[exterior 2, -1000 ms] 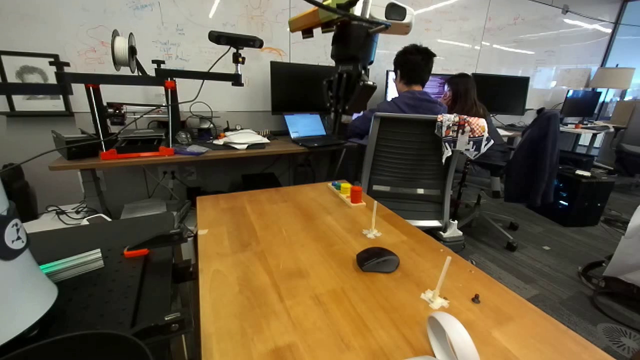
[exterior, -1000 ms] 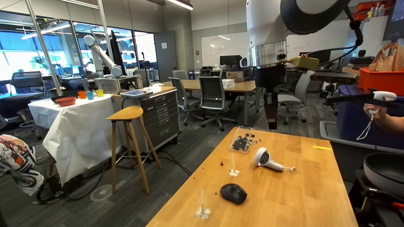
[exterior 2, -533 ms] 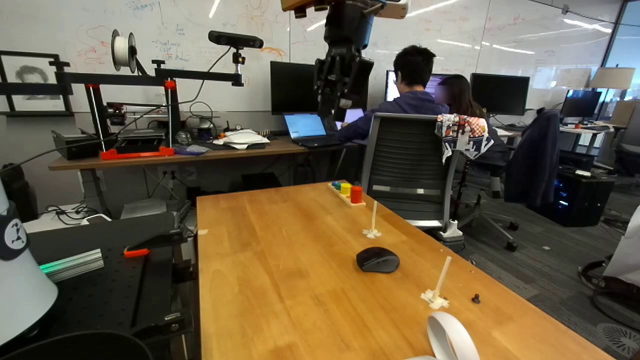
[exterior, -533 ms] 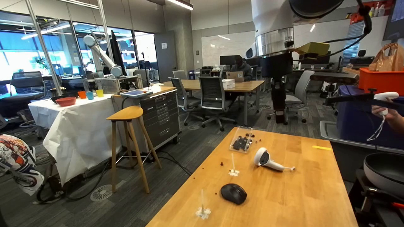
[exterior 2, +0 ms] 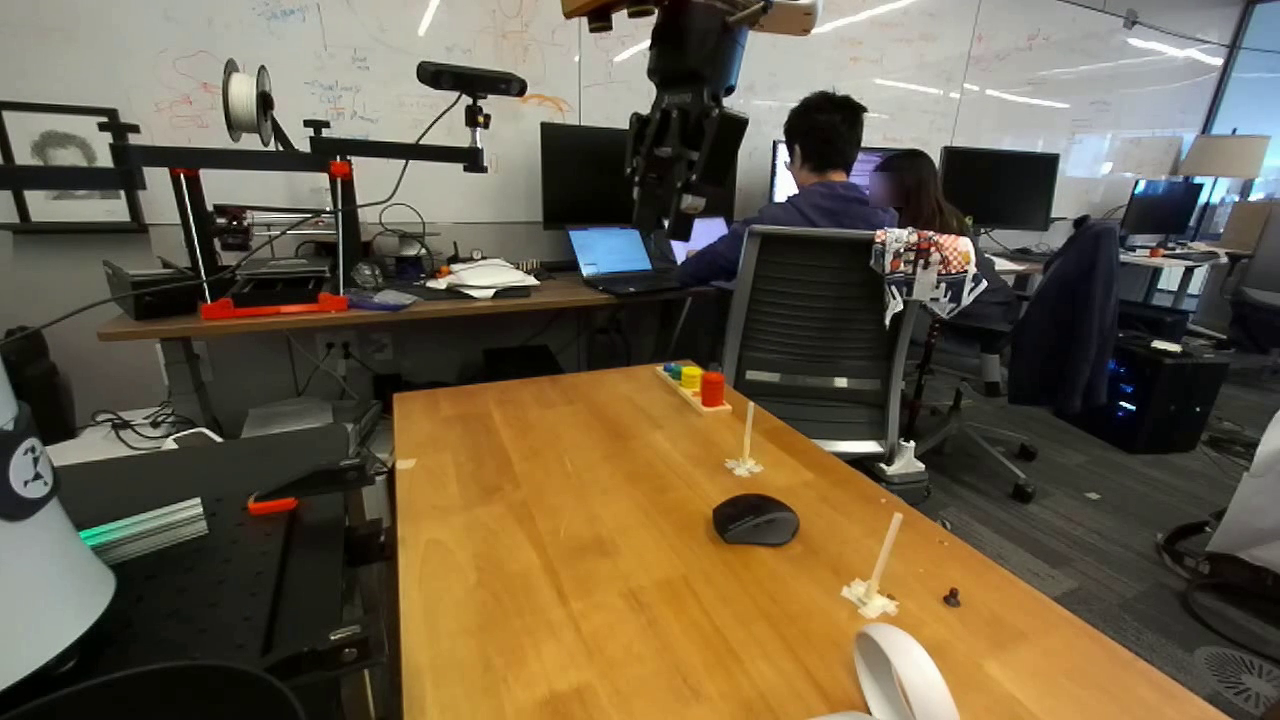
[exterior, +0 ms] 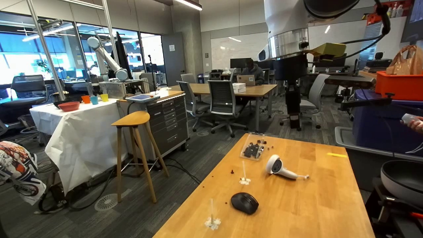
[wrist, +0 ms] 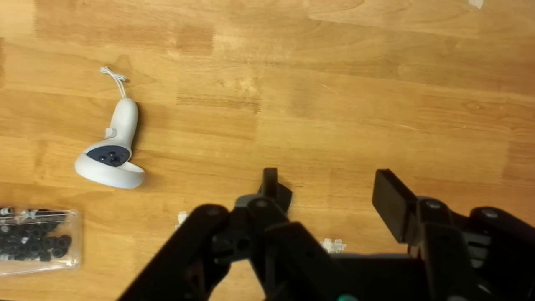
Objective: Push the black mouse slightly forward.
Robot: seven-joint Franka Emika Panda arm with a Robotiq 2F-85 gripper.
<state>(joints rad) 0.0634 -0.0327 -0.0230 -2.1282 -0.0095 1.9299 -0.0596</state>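
The black mouse (exterior: 244, 203) (exterior 2: 756, 520) lies flat on the wooden table (exterior: 297, 211), seen whole in both exterior views. In the wrist view only a dark part of the mouse (wrist: 285, 197) shows, behind my left-hand finger, which hides the rest. My gripper (wrist: 328, 192) stands open, its two fingers well apart and bare wood and a taped stick base seen between them. High over the table and clear of the mouse, the gripper (exterior: 294, 124) points downward in an exterior view. Nothing is held.
A white controller (exterior: 281, 168) lies near a clear box (wrist: 77, 246) of small dark pieces. Two thin upright sticks, a near stick (exterior: 211, 210) and a far stick (exterior: 244, 172), are taped down close to the mouse. A coloured peg board (exterior 2: 700, 390) sits at the table's edge.
My gripper's fingers have spread apart. The arm has shifted a little, rightward in an exterior view, then nearly stopped. The mouse lies where it was. A person's hand at the side has moved away.
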